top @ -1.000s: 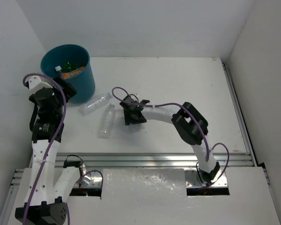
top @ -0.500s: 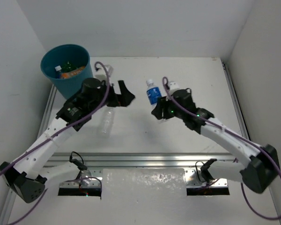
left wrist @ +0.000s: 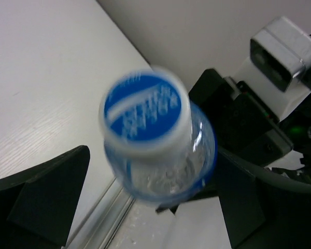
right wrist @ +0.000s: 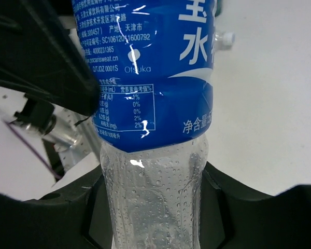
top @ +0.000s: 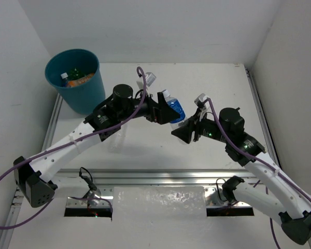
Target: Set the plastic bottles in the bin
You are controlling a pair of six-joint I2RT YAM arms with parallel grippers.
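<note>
While the right gripper is clamped on the clear lower body of a blue-labelled bottle raised over the mid-counter, the left gripper stands wide open either side of its cap end. The bin sits at the far-left corner, well apart, with orange and green bottles inside. A clear bottle lies under the left arm, with bare counter toward the right edge.

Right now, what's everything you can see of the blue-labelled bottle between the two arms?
Clear plastic bottle with a blue wrap label in white print and a white cap, blue printed top, on. Droplets bead inside its clear lower part; fill level unclear. It hangs in the air, tilted, cap toward the left arm. The fingers of the right gripper clamp the clear lower part; those of the open left gripper flank the cap end, no contact visible.
</note>
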